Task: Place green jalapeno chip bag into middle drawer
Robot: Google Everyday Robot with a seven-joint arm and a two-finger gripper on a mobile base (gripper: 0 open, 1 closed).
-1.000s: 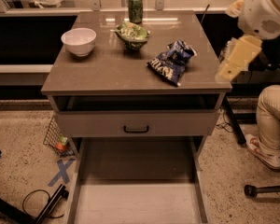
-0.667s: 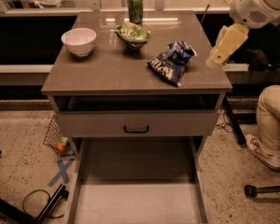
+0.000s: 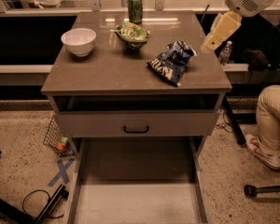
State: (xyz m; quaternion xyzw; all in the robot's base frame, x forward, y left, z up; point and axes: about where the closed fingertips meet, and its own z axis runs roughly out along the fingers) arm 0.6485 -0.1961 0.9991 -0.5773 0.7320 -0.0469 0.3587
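The green jalapeno chip bag (image 3: 132,32) lies at the back middle of the tabletop, just in front of a green soda can (image 3: 135,7). The middle drawer (image 3: 135,203) is pulled fully out at the bottom of the view, its pale grey floor bare. My gripper (image 3: 220,31), pale yellow, hangs in the air above the table's right edge. It is to the right of a dark blue chip bag (image 3: 171,62) and well to the right of the green bag. It holds nothing that I can see.
A white bowl (image 3: 78,41) stands at the back left of the tabletop. A drawer front with a black handle (image 3: 136,129) sits above the open drawer. A person's leg and shoe (image 3: 269,125) are at the right. A water bottle (image 3: 225,53) stands beyond the table's right edge. A wire basket (image 3: 56,138) and cables lie on the floor at the left.
My arm and gripper have moved toward the back and a little to the left, from beside the table's right edge to above it. The objects on the table have not moved.
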